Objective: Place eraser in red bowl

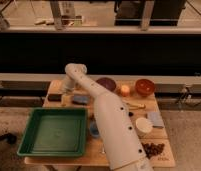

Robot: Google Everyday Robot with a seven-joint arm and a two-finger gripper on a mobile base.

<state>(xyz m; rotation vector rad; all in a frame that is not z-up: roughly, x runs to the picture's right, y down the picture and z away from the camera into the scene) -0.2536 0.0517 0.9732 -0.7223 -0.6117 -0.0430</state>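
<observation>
White arm stretches up-left over the tabletop (69,160), gripper (67,89) apparently hidden behind the elbow — fingers' state can't be told. Eraser (54,97) far left; red bowl (144,86) far right — well apart.

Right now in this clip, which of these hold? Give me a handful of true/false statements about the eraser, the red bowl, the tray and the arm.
1. The eraser lies in the red bowl. False: it is on the table's far left, by the edge.
2. The gripper is at the left end of the table, near the eraser. True.
3. The green tray sits at the front left. True.
4. The red bowl is left of the maroon dish. False: it is to its right.
5. A blue pad lies right of the eraser. True.
</observation>
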